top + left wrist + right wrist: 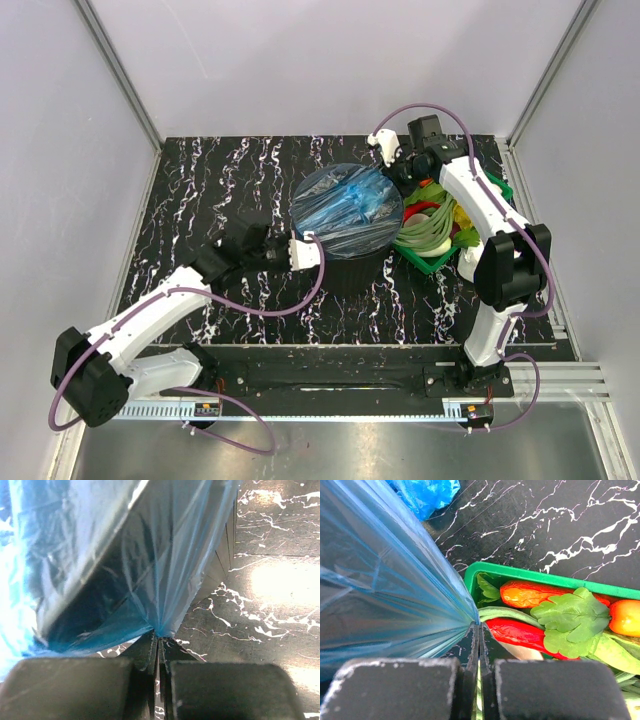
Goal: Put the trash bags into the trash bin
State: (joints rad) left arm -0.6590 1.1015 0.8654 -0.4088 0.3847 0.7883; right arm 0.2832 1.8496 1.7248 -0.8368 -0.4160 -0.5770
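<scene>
A translucent blue trash bag (345,208) is stretched like a sheet across the round mouth of the black trash bin (350,272) in the middle of the table. My left gripper (308,248) is shut on the bag's near-left edge beside the bin. In the left wrist view the film (150,555) fans out from the gripper (158,636) in front of the bin wall (222,562). My right gripper (392,165) is shut on the far-right edge, and the film (385,580) spreads from that gripper (479,626). A second crumpled blue bag (426,492) lies on the table beyond.
A green tray (432,263) of vegetables stands right against the bin's right side, directly under my right gripper; its rim (530,575), a red pepper (520,632) and leaves show in the right wrist view. Grey walls enclose the black marbled table (200,190).
</scene>
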